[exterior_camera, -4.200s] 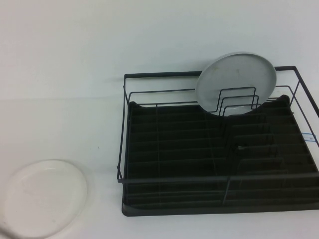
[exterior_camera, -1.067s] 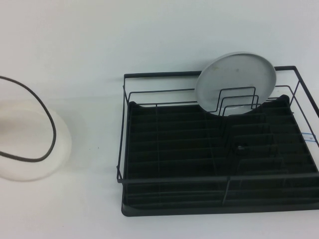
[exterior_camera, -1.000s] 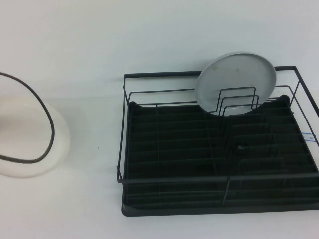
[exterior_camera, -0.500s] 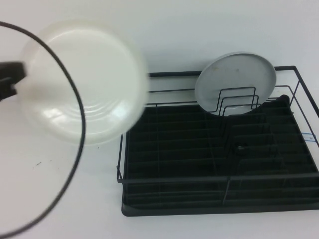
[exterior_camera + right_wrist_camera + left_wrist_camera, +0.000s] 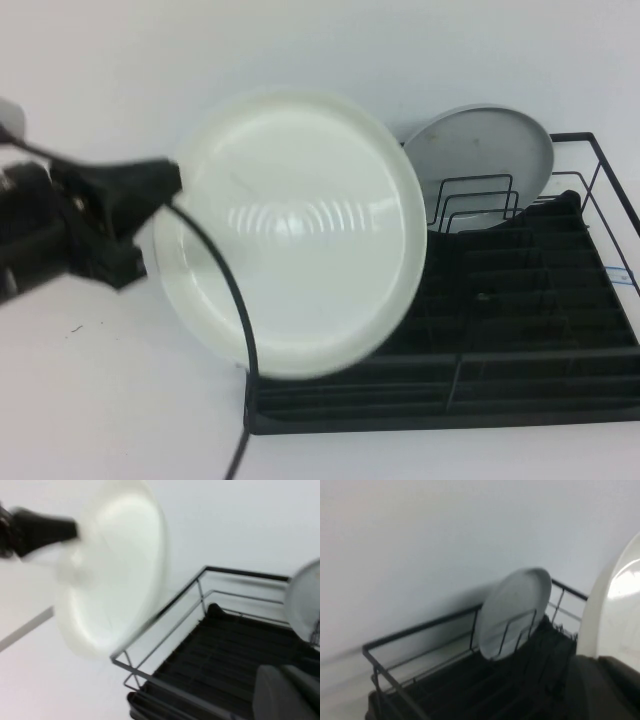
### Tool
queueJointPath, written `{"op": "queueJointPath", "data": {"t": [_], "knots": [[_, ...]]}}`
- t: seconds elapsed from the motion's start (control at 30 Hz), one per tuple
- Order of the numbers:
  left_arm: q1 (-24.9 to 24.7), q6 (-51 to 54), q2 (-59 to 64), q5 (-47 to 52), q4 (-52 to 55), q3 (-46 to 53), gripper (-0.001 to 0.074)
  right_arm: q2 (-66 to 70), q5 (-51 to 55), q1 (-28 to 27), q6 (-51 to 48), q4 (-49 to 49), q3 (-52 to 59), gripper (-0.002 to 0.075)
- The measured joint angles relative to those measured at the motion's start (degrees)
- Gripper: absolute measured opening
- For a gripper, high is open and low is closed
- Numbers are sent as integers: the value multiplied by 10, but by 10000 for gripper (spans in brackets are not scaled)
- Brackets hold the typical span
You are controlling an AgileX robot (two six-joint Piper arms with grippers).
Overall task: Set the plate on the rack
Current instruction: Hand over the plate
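Note:
My left gripper [image 5: 165,185] is shut on the left rim of the glossy white plate [image 5: 290,230] and holds it tilted up in the air, over the left part of the black wire rack [image 5: 540,400]. In the left wrist view the plate [image 5: 620,610] rises just past the gripper [image 5: 605,685]. The right wrist view shows the plate [image 5: 115,575] hanging above the rack's near corner [image 5: 165,610], with the left gripper [image 5: 45,527] on its rim. My right gripper [image 5: 287,692] is shut, empty, and out of the high view.
A duller grey plate [image 5: 480,150] stands upright in the divider loops at the rack's back right; it also shows in the left wrist view [image 5: 512,612]. A black cable [image 5: 235,330] hangs from my left arm in front of the white plate.
My left gripper has lifted the white plate off the table at the left and carried it up and to the right, over the rack's left side.

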Motion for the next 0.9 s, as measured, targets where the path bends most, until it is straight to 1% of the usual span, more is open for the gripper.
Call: {"op": "queueJointPath", "data": {"t": [0.17,0.27,0.33,0.37,0.47,0.5,0.53,0.63,0.8,0.9], "knots": [[-9,53,-1,14,1,41,3,0,31,0,-2,0,-15,24],[-9,63,-1,36,1,54,3,0,50,0,-3,-1,-15,57],[-9,71,-1,60,1,58,3,0,63,0,-3,5,-15,113],[-9,83,-1,77,1,59,3,0,70,0,-3,16,-15,159],[-10,105,-1,117,1,59,3,0,91,0,-7,57,-15,333],[-10,108,-1,120,1,59,3,0,97,0,-9,71,-15,381],[-10,108,-1,120,1,59,3,0,104,0,-12,81,-15,412],[-10,108,-1,120,1,59,3,0,117,0,-14,102,-15,451],[-10,139,1,158,1,59,3,2,121,0,-19,133,-15,465],[-10,140,1,161,1,59,3,16,122,0,-20,136,-15,467]]}}
